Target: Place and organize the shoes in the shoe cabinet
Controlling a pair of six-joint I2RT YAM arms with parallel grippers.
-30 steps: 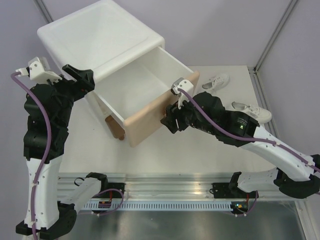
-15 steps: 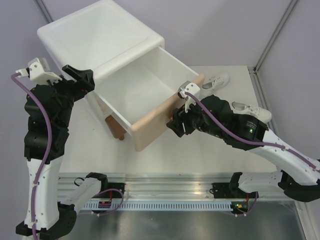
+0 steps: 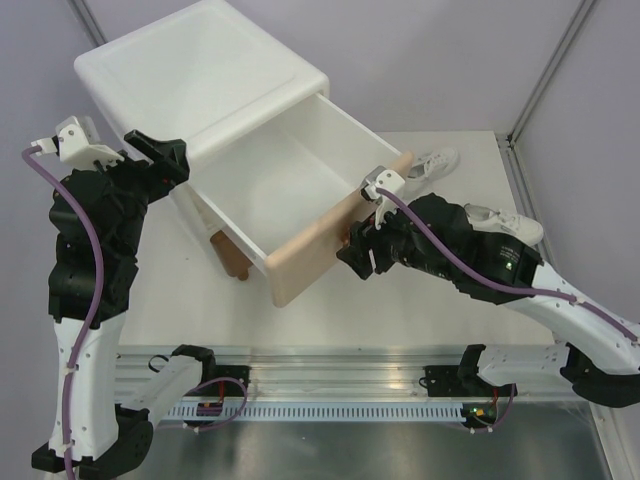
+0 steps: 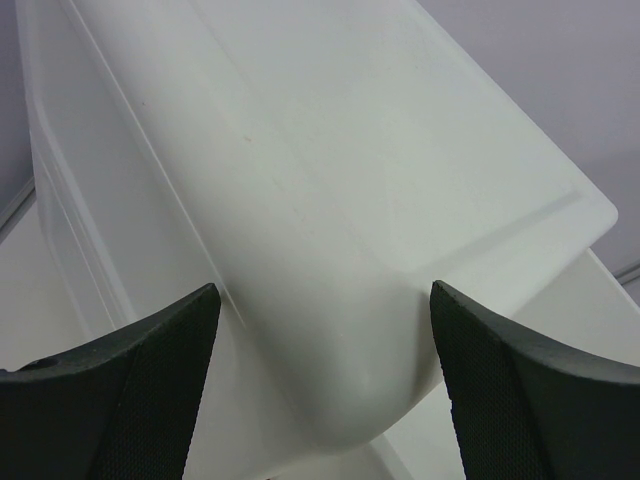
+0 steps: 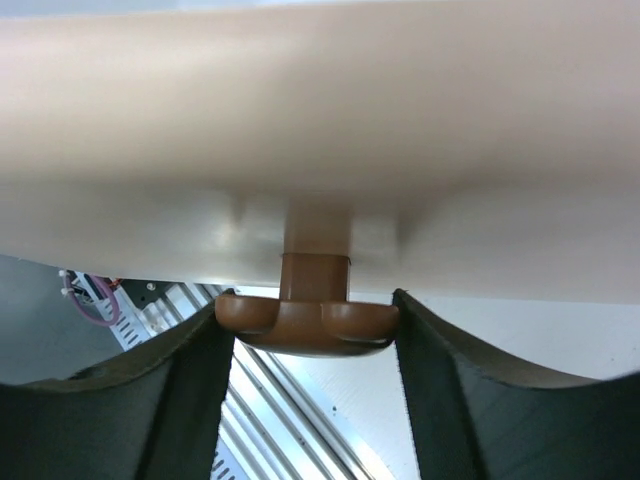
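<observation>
The white shoe cabinet (image 3: 200, 75) stands at the back left with its upper drawer (image 3: 270, 180) pulled far out, empty, its beige front (image 3: 330, 235) facing me. My right gripper (image 3: 352, 250) is opening around the drawer's brown knob (image 5: 308, 325), fingers (image 5: 190, 390) at both its sides. Two white sneakers lie on the table at the right, one far (image 3: 432, 163), one nearer (image 3: 505, 222). The black shoes are out of view. My left gripper (image 3: 160, 158) is open, its fingers (image 4: 130, 385) astride the cabinet's rounded corner (image 4: 350, 330).
A brown cabinet foot (image 3: 232, 262) shows under the drawer. The metal rail (image 3: 330, 385) with the arm bases runs along the near edge. The table's right edge and frame post (image 3: 520, 140) lie beyond the sneakers.
My right gripper has pulled the drawer further out towards the right and front by the knob. The left arm and the sneakers have not moved.
</observation>
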